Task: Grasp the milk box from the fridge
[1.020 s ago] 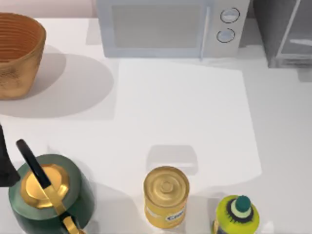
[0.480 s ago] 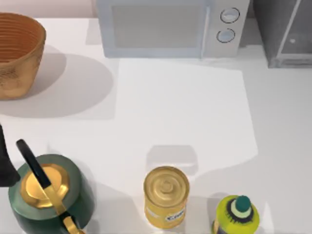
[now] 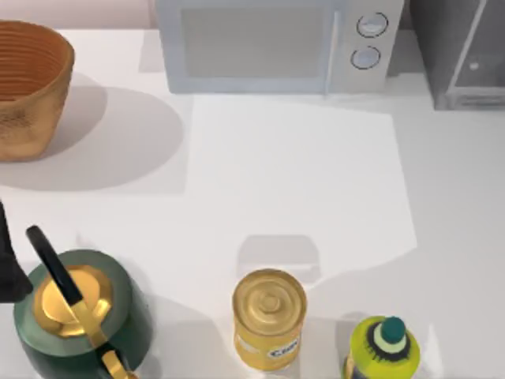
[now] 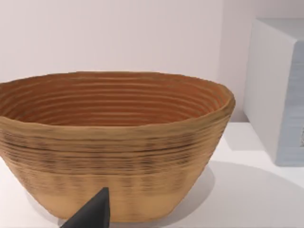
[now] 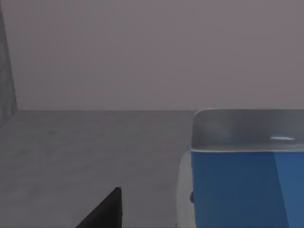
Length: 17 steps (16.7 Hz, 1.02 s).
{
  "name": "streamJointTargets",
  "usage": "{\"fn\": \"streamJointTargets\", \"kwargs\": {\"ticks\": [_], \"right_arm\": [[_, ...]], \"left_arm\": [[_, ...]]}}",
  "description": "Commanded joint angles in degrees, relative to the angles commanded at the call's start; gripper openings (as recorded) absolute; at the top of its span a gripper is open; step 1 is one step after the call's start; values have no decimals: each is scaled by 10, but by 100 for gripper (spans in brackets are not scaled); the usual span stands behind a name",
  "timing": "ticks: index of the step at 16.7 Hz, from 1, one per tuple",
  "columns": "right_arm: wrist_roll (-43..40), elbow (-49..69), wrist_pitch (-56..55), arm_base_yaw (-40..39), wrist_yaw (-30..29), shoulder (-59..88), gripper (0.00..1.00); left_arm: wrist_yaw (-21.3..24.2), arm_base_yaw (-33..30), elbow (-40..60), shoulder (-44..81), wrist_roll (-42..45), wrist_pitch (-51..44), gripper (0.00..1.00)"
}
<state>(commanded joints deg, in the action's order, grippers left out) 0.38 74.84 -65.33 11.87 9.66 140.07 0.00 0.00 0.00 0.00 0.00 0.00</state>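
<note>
One risk: the right pincer (image 5: 102, 211), jaw state untellable, sits inside the fridge (image 3: 461, 51) beside the milk box (image 5: 244, 185); closing off-centre could topple it. Left pincer (image 4: 90, 216) idles by the basket (image 4: 114, 142).

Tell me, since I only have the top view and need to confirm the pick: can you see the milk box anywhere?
Observer: Yes. The right wrist view shows the milk box, blue with a white top, upright on the grey floor inside the fridge.
Operator: Is the right gripper on it?
Observer: Not visibly. The right gripper shows as a dark edge apart from the carton.
Operator: And the left arm?
Observer: The left gripper points at the woven basket, close in front of it.
</note>
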Motion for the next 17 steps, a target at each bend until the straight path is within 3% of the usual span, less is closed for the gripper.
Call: {"fn": "streamJointTargets", "kwargs": {"ticks": [10,17], "right_arm": [[0,0,0,0,0,0,2],[0,0,0,0,0,0,0]], "left_arm": [[0,0,0,0,0,0,100],[0,0,0,0,0,0,100]]}}
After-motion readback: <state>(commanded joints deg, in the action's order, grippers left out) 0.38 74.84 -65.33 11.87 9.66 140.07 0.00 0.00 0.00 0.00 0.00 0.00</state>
